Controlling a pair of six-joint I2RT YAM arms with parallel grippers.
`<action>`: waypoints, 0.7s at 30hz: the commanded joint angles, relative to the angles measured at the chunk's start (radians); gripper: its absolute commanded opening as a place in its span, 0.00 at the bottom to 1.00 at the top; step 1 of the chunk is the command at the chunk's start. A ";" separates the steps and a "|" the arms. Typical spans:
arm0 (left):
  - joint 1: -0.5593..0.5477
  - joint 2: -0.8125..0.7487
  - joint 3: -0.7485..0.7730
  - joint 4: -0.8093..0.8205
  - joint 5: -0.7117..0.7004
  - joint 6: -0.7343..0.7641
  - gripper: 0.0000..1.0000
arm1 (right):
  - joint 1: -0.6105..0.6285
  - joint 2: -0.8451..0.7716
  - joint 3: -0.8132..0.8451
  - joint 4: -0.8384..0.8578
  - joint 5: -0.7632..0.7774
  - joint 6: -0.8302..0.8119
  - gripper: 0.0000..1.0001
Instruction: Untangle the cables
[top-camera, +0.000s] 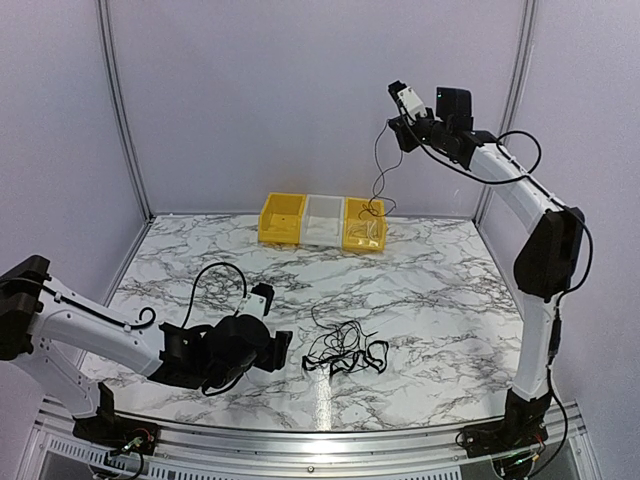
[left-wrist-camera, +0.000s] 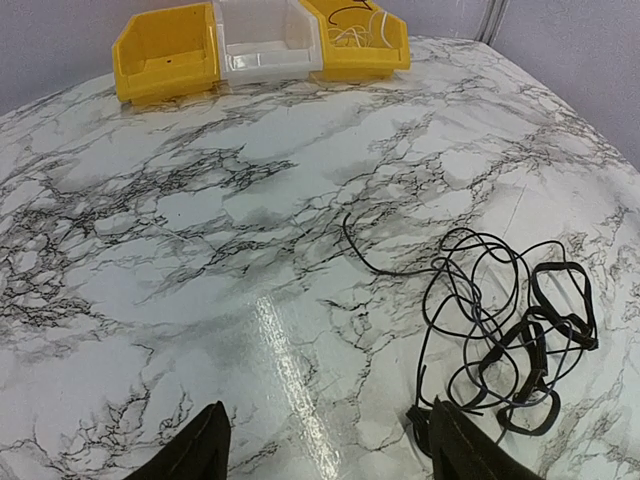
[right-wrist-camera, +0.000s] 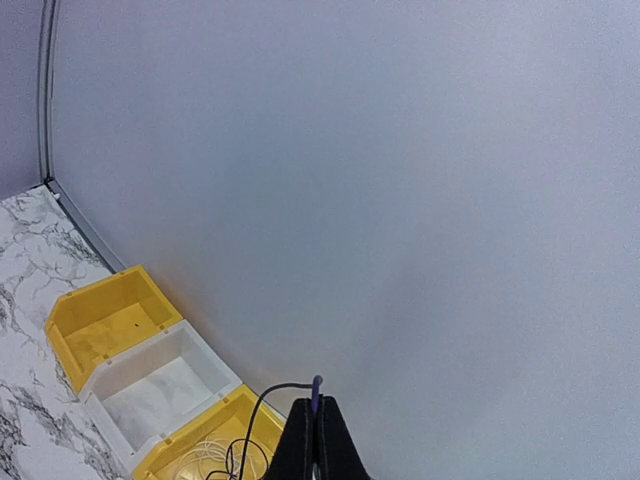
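Marbled white tabletop: loose tangle of thin black cables just right of wide-open, empty left gripper, nearer arm; right gripper high, clamped on one dangling black cord.

Cables: thin black cords in a loose looped tangle, flat on the marble table. One further black cord hangs upright, lower end in a yellow bin.

L arm lies low, near horizontal, reaching to the right w/ wrist level. L gripper points fwd, jaws wide apart, nothing btwn them. R arm stands tall, elbow high, forearm angled up and to the left. R gripper is held high, fingers pinched tight on a thin black cable.
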 joint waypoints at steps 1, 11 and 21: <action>-0.004 0.021 0.016 -0.040 -0.025 0.012 0.71 | 0.001 -0.021 0.055 0.029 -0.053 0.033 0.00; -0.004 0.023 0.037 -0.081 -0.029 0.005 0.71 | 0.093 -0.055 0.125 0.088 -0.016 -0.083 0.00; -0.003 0.001 0.014 -0.096 -0.031 -0.043 0.71 | 0.175 0.102 0.198 0.250 0.084 -0.214 0.00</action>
